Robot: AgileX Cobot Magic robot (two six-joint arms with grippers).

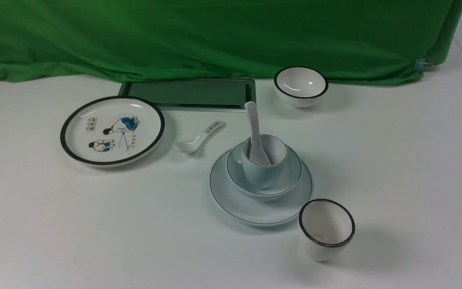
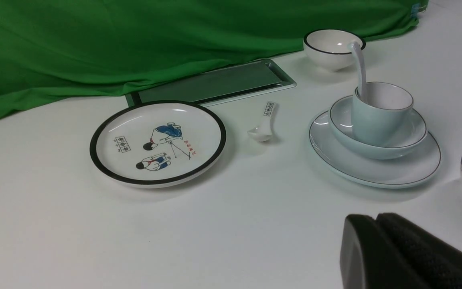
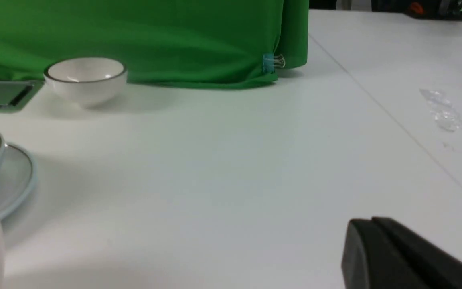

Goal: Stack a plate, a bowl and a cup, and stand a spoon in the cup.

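The plain pale blue plate (image 1: 255, 210) lies mid-table with the shallow pale bowl (image 1: 291, 178) on it. The pale blue cup (image 1: 261, 172) stands in the bowl. The plain white spoon (image 1: 255, 128) stands in the cup, handle up. The stack also shows in the left wrist view: plate (image 2: 359, 168), bowl (image 2: 411, 136), cup (image 2: 371, 120), spoon (image 2: 360, 64). My left gripper (image 2: 375, 218) is shut and empty, well short of the stack. My right gripper (image 3: 369, 222) is shut and empty over bare table. Neither gripper shows in the front view.
A black-rimmed cartoon plate (image 1: 112, 130) lies at the left, a marked spoon (image 1: 199, 138) beside it. A black-rimmed white bowl (image 1: 301, 86) sits at the back, a black-rimmed white cup (image 1: 327, 228) in front of the stack. A flat tray (image 1: 191, 93) lies by the green cloth (image 1: 215, 36).
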